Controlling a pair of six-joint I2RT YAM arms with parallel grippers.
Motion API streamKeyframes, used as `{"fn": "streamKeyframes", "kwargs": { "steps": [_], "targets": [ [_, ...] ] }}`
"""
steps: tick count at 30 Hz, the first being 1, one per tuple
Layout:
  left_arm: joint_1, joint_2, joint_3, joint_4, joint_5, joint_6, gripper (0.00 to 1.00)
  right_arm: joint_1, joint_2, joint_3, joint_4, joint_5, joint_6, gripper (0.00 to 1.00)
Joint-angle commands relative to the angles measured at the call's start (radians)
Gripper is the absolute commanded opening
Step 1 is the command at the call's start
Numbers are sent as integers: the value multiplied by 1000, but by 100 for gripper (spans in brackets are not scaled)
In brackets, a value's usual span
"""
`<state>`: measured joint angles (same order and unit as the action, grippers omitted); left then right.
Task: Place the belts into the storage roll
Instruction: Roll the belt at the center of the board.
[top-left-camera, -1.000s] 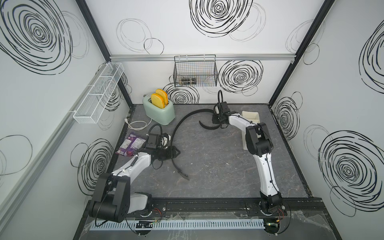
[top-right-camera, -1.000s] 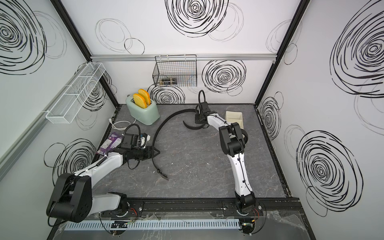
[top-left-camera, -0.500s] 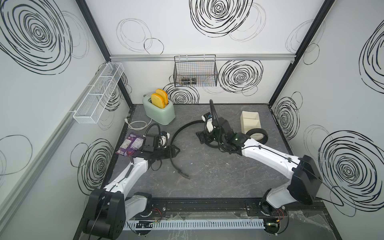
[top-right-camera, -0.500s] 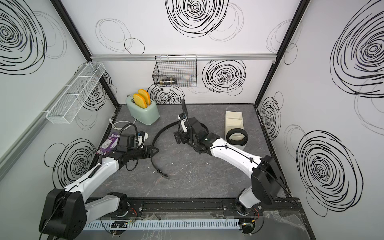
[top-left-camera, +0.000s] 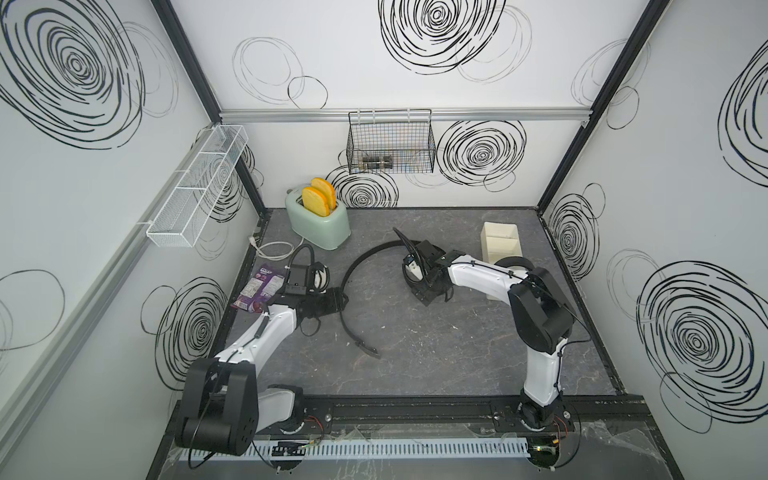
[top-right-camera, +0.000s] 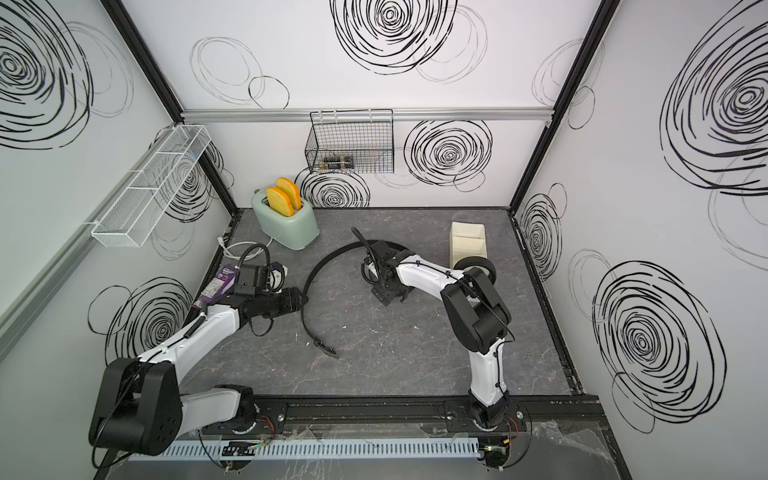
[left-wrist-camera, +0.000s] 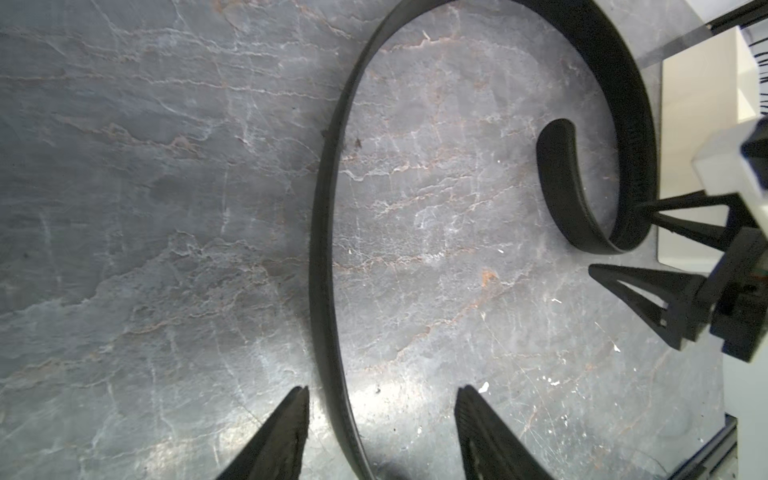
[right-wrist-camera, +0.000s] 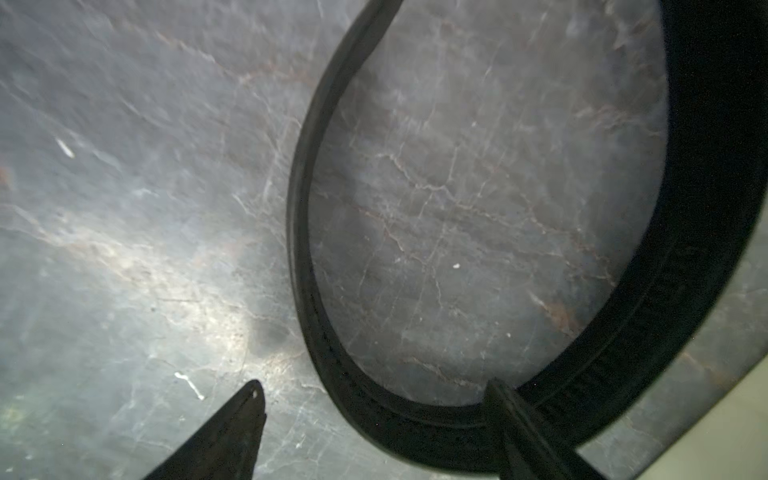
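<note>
Slate tabletop (top-left-camera: 436, 353) held the uncoiled belt (left-wrist-camera: 323, 249): right gripper (right-wrist-camera: 374, 384) had swung back, jaws wide astride its curled end, left gripper (left-wrist-camera: 382, 388) part-open astride mid-strap, neither clamping, so coiling looked next; coiled belt (top-left-camera: 517, 261) at near end of storage roll (top-left-camera: 500, 245), seating unclear.

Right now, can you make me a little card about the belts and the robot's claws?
long belt: uncoiled, curving across the grey tabletop
coiled belt: rolled up at the cream tray, partly hidden by the right arm
left gripper: open, straddling the long belt
right gripper: open, straddling the long belt's curled end
outside the tray: the long belt
</note>
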<state>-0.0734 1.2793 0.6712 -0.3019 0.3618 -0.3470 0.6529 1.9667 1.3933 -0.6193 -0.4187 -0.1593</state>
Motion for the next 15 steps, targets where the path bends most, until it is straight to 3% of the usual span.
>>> {"fn": "streamKeyframes", "kwargs": {
  "steps": [1,4,7,8,12,15],
  "targets": [
    [4,35,45,-26,-52,43,61,-14,43,53,-50,133,-51,83],
    [-3,65,54,-32,-69,46,60,-34,71,55,-31,94,-40,74],
    [-9,95,63,-37,-94,54,58,-43,84,42,-24,59,-25,39],
    [-12,109,66,-37,-104,57,58,-44,79,29,-15,34,-19,33],
    [-36,179,76,-37,-127,68,56,-44,36,-16,38,-42,61,19],
    [-63,235,83,-39,-129,76,52,-41,-2,-30,96,-117,229,9]
  ]
}}
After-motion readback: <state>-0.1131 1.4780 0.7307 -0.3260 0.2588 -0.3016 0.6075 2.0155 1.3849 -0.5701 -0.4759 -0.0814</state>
